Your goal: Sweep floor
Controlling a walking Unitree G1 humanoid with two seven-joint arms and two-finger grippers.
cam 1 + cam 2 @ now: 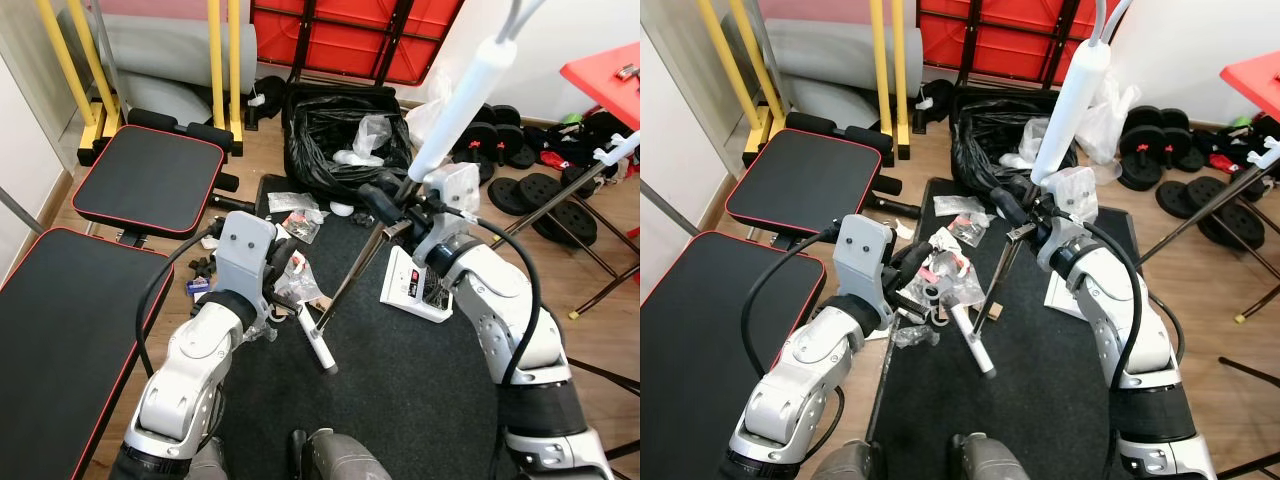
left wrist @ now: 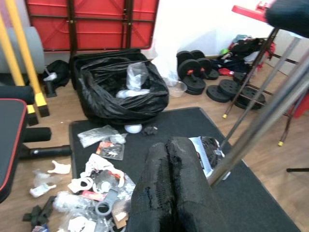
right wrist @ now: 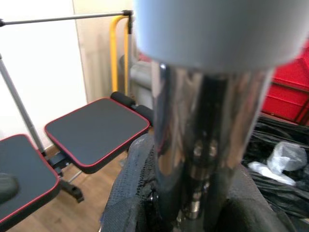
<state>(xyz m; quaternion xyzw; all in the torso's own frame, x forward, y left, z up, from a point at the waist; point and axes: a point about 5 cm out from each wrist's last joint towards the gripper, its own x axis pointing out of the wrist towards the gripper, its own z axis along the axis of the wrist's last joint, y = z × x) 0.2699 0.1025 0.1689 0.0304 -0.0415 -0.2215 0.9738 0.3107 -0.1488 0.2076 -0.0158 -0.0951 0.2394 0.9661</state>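
The right gripper [image 1: 398,203] is clamped round the broom handle [image 1: 455,110], whose long axis slants down toward the litter [image 1: 940,275] lying just ahead of the left gripper [image 1: 923,290]. That gripper's 2 fingers [image 2: 169,193] are pressed together, empty, and it is the nearer arm.

Broom pole [image 1: 362,262]: polished metal, mirror-glossy, with smooth matt white plastic grip [image 1: 462,100]. Bin bag [image 1: 330,135]: thin black plastic, crinkled, shiny. Mat [image 1: 400,390]: black, matt, rough-textured. Floor [image 1: 255,155]: wood-look planks. Bench pads [image 1: 150,180]: smooth black upholstery. Gripper fingers [image 2: 174,193]: rough black pads.
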